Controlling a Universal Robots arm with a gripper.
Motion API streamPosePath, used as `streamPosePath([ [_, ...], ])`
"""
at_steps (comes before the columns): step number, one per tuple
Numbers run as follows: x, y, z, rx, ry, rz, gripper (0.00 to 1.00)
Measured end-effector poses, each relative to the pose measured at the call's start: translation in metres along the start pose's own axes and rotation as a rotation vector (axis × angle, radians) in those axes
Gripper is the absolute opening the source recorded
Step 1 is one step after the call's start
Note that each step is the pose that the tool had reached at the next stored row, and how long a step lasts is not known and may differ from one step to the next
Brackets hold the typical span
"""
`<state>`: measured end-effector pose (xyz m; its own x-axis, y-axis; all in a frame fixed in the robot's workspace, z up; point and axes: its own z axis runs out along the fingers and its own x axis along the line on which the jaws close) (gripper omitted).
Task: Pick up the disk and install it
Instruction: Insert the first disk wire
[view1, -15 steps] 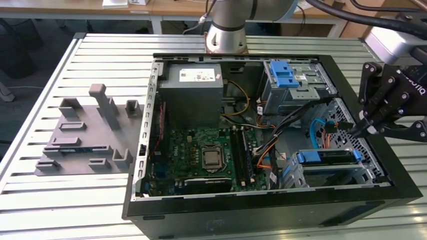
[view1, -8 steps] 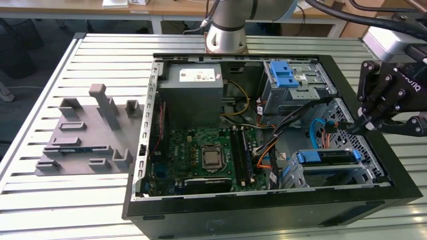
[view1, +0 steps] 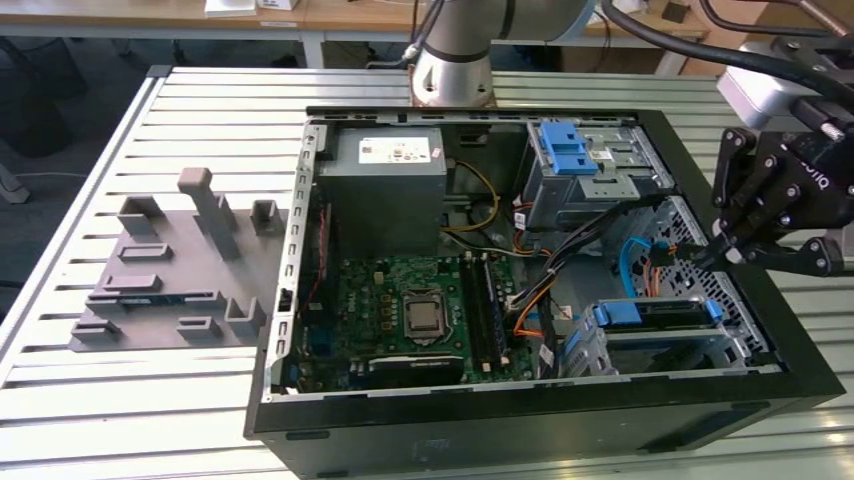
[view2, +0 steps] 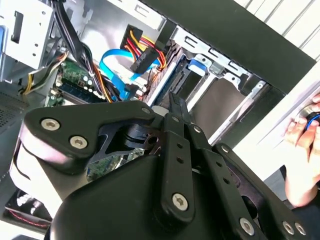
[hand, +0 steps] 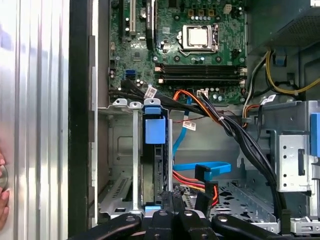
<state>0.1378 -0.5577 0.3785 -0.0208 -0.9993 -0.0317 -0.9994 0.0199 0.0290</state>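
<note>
- The computer case (view1: 747, 400) lies open on a slatted metal table (view1: 80, 400), with the motherboard (view1: 400, 310) and the grey power-supply box (view1: 387, 180) exposed.
- The disk (view1: 650, 315) sits inside the metal drive cage (view1: 741, 350), in the case corner towards the exterior view's right. It stands on edge in the slot, and the blue bracket frames its top.
- In the first wrist view the disk (hand: 154, 131) is between the cage rails, with its blue tab facing the camera.
- The gripper (view1: 721, 257) hangs above the case's edge, near the cage and apart from the disk. Its fingers are drawn together on nothing.
- In both wrist views the gripper's (hand: 173, 212) black linkage is in the foreground, and its tips (view2: 177, 107) point towards the cage.
- A blue flat cable (hand: 210, 170) and orange-red wires (hand: 200, 102) run beside the cage.
- A grey moulded fixture (view1: 174, 270) rests on the table, well apart from the case on the exterior view's left.
- A person's hand (view2: 302, 145) shows beside the case's outer wall.
</note>
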Motion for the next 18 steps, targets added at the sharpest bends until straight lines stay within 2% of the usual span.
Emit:
streamPosePath([
  [2, -0.0024, -0.0008, 0.0017, 0.0002, -0.0004, 0.006, 0.11],
  [4, -0.0049, -0.0017, 0.0031, 0.0004, 0.0025, 0.011, 0.11],
  [8, -0.0067, -0.0032, 0.0053, 0.0014, 0.0249, 0.025, 0.11],
  [14, -0.0100, -0.0035, 0.0086, 0.0021, 0.0251, 0.062, 0.11],
  [18, -0.0190, -0.0036, 0.0102, 0.0021, 0.0250, 0.066, 0.11],
])
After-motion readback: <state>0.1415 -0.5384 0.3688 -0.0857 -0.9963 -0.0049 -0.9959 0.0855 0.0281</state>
